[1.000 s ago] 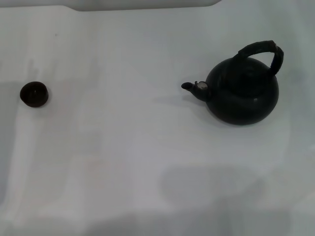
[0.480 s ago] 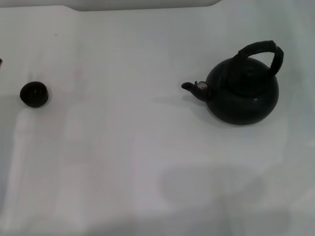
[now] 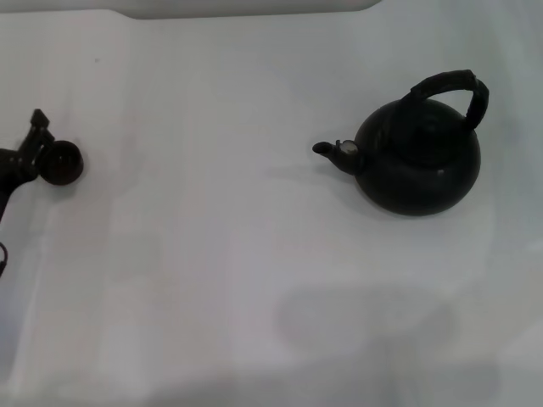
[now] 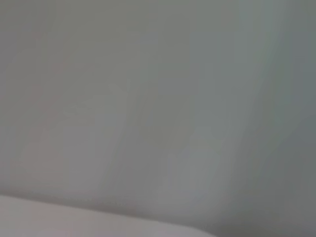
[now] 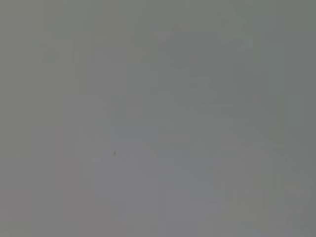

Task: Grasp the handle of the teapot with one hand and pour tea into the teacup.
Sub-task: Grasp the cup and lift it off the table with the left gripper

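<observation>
The teapot (image 3: 417, 161) stands upright at the right of the white table in the head view, its short spout (image 3: 324, 148) pointing left. Its black arched handle (image 3: 450, 86) rises over the top, with nothing touching it. The tiny dark teacup (image 3: 64, 163) sits at the far left. My left gripper (image 3: 32, 142) reaches in from the left edge, right against the cup's left side and covering part of it. My right gripper is out of view. Both wrist views show only a plain pale surface. No tea is visible.
The white table (image 3: 254, 254) spreads between cup and teapot. Its far edge (image 3: 246, 10) runs along the top of the head view. A soft shadow (image 3: 365, 318) lies in front of the teapot.
My left gripper has come into the head view from the left edge and now stands at the teacup. Teapot and cup have not moved.
</observation>
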`<state>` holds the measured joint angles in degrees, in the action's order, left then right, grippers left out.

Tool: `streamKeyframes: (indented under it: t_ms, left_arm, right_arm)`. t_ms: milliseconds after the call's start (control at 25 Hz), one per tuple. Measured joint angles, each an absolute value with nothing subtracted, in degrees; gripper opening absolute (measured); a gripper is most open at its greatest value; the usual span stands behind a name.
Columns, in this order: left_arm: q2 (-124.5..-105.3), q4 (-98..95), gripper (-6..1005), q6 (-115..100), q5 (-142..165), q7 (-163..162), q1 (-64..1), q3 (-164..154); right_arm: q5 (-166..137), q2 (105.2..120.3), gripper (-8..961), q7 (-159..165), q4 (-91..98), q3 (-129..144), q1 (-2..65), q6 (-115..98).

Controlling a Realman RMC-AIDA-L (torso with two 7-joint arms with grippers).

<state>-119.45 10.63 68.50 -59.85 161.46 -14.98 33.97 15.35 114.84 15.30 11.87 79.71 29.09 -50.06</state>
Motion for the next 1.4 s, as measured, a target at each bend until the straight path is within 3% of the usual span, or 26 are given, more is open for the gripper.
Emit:
streamKeyframes:
  t_ms: [1400]
  left_arm:
    - [-119.18, 10.1, 843, 59.1, -59.8, 161.6, -17.9, 29.8]
  right_arm:
    - [14.9, 115.04, 864, 15.3, 11.9, 79.8, 29.5, -49.9]
